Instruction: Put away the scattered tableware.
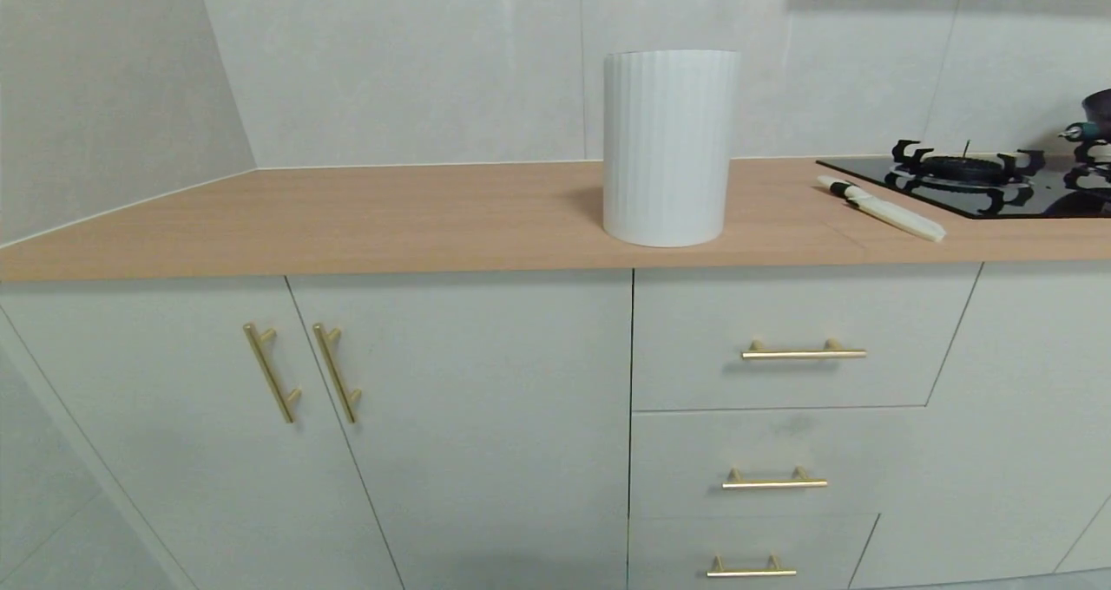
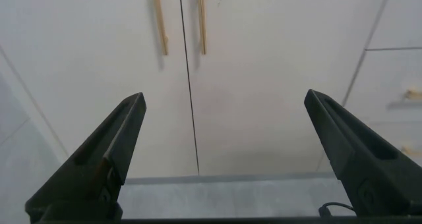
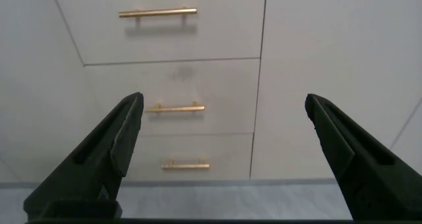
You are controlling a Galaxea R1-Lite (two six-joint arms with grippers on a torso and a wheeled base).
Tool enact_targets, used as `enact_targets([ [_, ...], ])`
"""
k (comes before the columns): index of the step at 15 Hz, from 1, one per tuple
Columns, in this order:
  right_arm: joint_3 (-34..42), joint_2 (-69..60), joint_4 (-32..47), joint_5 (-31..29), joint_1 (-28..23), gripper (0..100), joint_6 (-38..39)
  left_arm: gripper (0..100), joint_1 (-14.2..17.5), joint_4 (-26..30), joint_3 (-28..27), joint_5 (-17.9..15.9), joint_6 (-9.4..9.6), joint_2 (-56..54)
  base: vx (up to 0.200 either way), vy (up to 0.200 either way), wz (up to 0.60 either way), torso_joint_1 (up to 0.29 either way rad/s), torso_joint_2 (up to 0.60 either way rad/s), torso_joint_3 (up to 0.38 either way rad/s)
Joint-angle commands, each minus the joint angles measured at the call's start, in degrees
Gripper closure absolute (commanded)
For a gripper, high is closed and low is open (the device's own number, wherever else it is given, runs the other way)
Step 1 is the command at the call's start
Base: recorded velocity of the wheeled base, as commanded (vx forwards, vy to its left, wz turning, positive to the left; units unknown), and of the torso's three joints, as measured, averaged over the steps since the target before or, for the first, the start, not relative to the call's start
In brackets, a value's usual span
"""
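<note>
A tall white ribbed holder (image 1: 667, 146) stands upright on the wooden countertop (image 1: 364, 217), near its middle. To its right a knife (image 1: 881, 208) with a cream blade and dark-banded handle lies flat on the counter beside the stove. My left gripper (image 2: 223, 102) is open, low down, facing the double cabinet doors (image 2: 191, 72) with nothing between its fingers. My right gripper (image 3: 223, 104) is open too, facing the drawer fronts (image 3: 178, 36), and holds nothing.
A black gas hob (image 1: 981, 182) with pan supports occupies the counter's far right. Gold bar handles (image 1: 299, 373) sit on the cabinet doors, and three drawers (image 1: 803, 351) are stacked below the holder. Tiled walls close the back and left.
</note>
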Motion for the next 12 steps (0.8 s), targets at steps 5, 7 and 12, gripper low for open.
enact_targets([
  [5, 0.0, 0.14, -0.01, 0.03, 0.04, 0, -0.01, 0, 0.01, -0.01, 0.05, -0.01, 0.02, 0.0, 0.2, 0.0, 0.0, 0.005, 0.0, 0.007],
  [7, 0.0, 0.14, -0.01, 0.03, 0.04, 0, -0.01, 0, 0.01, -0.01, 0.05, -0.01, 0.02, 0.0, 0.2, 0.0, 0.0, 0.002, 0.01, 0.007],
  [12, 0.0, 0.14, -0.01, 0.03, 0.04, 0, 0.08, 0, 0.01, -0.01, -0.04, -0.01, 0.02, 0.0, 0.04, 0.0, 0.0, 0.0, 0.0, 0.0],
])
